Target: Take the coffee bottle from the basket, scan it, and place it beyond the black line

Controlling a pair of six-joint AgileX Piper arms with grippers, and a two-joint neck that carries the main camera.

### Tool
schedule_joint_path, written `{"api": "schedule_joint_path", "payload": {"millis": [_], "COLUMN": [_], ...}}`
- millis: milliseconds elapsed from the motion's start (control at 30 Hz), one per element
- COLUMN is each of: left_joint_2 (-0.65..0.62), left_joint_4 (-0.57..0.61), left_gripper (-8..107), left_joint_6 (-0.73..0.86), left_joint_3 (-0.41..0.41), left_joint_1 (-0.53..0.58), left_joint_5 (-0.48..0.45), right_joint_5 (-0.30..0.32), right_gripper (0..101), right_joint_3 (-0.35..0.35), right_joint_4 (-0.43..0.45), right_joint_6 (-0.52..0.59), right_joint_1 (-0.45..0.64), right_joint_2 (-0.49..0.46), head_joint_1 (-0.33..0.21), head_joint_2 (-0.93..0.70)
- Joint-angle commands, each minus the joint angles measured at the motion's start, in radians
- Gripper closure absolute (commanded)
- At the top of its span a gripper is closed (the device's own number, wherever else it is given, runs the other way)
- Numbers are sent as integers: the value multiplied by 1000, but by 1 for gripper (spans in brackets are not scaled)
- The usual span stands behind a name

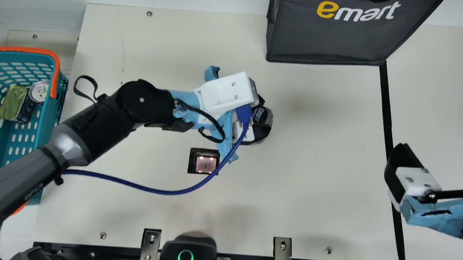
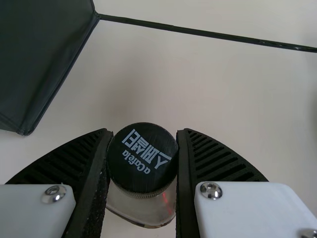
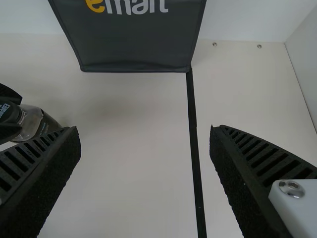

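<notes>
While main view shows the basket (image 1: 48, 123), left wrist's shows the cap (image 2: 142, 159).

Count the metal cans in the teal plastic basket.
2: a round silver-topped can near the right wall of the basket, and a rectangular gold-lidded can left of it. The view crops the basket, so others may be hidden.

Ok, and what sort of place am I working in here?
It looks like a mock self-checkout counter, probably a test setup: a shopping basket with cans at the left, a small lit scanner window set in the table, and a dark store bag at the far edge.
</notes>
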State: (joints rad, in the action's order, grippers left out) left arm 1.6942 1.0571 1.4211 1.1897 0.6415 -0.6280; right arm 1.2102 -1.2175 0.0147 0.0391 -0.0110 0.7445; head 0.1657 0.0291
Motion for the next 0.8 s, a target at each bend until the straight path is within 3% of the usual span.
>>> {"api": "schedule_joint_path", "payload": {"millis": [0,300,767], "left_joint_2": [1,6,-11], "left_joint_4": [-3,-10,-31], "left_gripper": [38,9,9], "left_joint_6": [-4,-11,-35], "left_joint_3": [3,9,10], "left_joint_1": [2,5,0], "left_joint_5": [0,3,11], "right_joint_5": [0,0,0], "right_gripper": [11,11,11], "right_joint_3": [0,0,0], "right_joint_4": [0,0,0], "right_joint_6": [0,0,0], "right_joint_1": [0,0,0], "right_joint_2": [0,0,0], "head_joint_1": [-27,-27,-27], "head_joint_2": [-2,-2,-2]}}
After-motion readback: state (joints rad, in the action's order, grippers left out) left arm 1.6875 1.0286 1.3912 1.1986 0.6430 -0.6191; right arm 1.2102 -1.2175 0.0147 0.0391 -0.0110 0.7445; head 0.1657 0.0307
